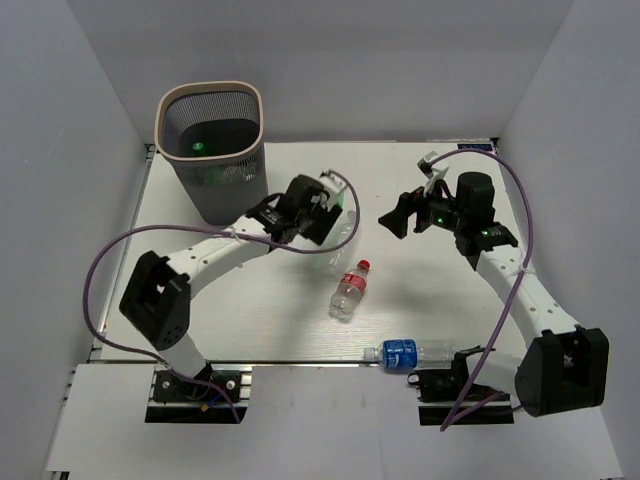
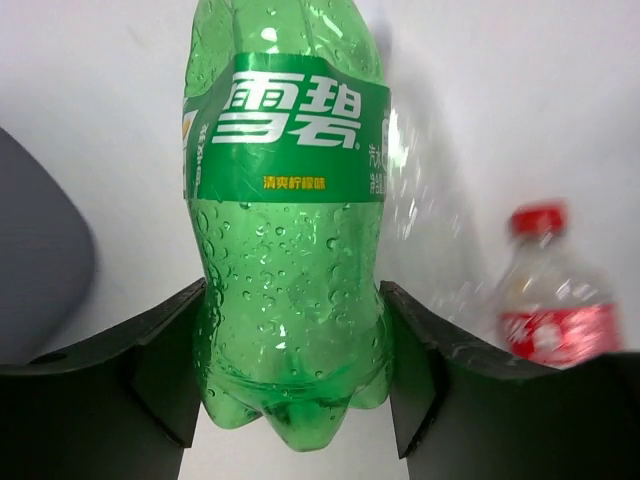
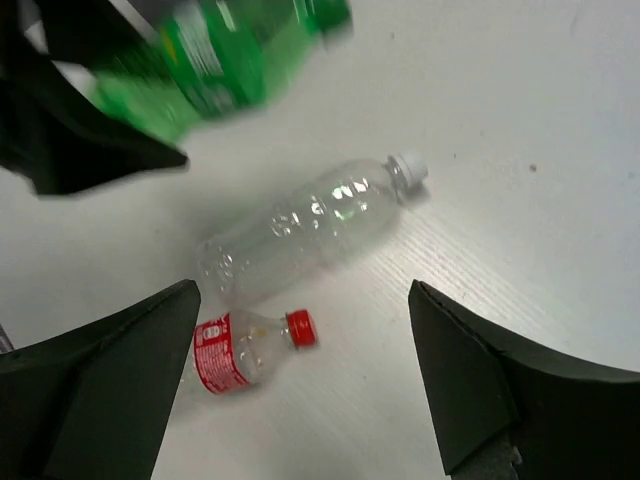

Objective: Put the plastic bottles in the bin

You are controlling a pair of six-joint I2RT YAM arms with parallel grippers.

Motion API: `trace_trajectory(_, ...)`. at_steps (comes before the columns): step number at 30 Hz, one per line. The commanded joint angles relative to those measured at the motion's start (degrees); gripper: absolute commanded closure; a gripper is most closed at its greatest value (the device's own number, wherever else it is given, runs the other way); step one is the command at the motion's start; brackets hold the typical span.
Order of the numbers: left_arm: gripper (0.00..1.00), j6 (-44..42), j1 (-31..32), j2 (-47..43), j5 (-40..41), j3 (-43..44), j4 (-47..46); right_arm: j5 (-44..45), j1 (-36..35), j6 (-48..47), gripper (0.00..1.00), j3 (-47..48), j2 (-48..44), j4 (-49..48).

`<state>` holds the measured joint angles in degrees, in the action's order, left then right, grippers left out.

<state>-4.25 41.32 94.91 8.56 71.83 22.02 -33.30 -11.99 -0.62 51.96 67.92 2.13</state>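
My left gripper [image 1: 335, 213] is shut on a green bottle [image 2: 290, 230] near its base and holds it above the table, right of the bin [image 1: 160, 120]; something green [image 1: 197, 147] lies inside the bin. A clear bottle with a white cap [image 3: 310, 225] lies on the table under it. A red-labelled bottle [image 1: 350, 290] lies mid-table and shows in the right wrist view [image 3: 245, 350]. A blue-labelled bottle [image 1: 405, 352] lies at the near edge. My right gripper [image 1: 393, 220] is open and empty, hovering right of the left gripper.
The grey bin wall [image 2: 30, 260] shows at the left of the left wrist view. White walls enclose the table on three sides. Purple cables loop beside both arms.
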Motion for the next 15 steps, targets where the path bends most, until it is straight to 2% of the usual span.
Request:
trace_trajectory(1, 0.68, 0.39, -0.54, -7.11, 2.15, 9.09, -0.22, 0.78, 1.09, 0.27, 0.1, 2.53, 1.24, 4.9)
trace_trajectory(3, 0.7, -0.41, -1.07, -7.11, 3.65, 15.77, 1.09, -0.09, 1.53, 0.18, 0.27, 3.14, 3.0, 6.39)
trace_trajectory(4, 0.7, -0.41, -1.85, -7.11, 6.27, 18.06, 1.09, -0.71, 1.79, 0.18, 0.43, 3.66, 3.7, 6.83)
trace_trajectory(5, 0.7, -0.41, -2.38, -6.5, 7.6, 22.17, 1.09, -1.5, 1.88, 0.1, 0.88, 4.19, 5.71, 7.88)
trace_trajectory(6, 0.7, -0.41, -3.69, -6.5, 9.01, 24.04, 1.09, -2.46, 2.06, 0.1, 1.0, 4.37, 6.34, 8.32)
trace_trajectory(11, 0.67, 2.05, -9.85, -3.25, 17.36, 34.68, 2.58, -4.23, 2.14, -0.87, 1.0, 5.25, 8.28, 7.98)
trace_trajectory(12, 0.67, 3.62, -10.99, -1.94, 17.37, 35.73, 4.85, -4.23, 2.06, -1.57, 0.89, 5.34, 8.45, 8.24)
trace_trajectory(14, 0.67, 5.21, -14.06, -1.4, 19.39, 37.24, 6.97, -4.23, 2.05, -2.8, 0.82, 6.83, 9.42, 9.55)
trace_trajectory(15, 0.67, 7.13, -15.03, -1.4, 21.48, 37.24, 8.38, -3.88, 1.71, -2.98, 0.71, 7.7, 10.03, 10.6)
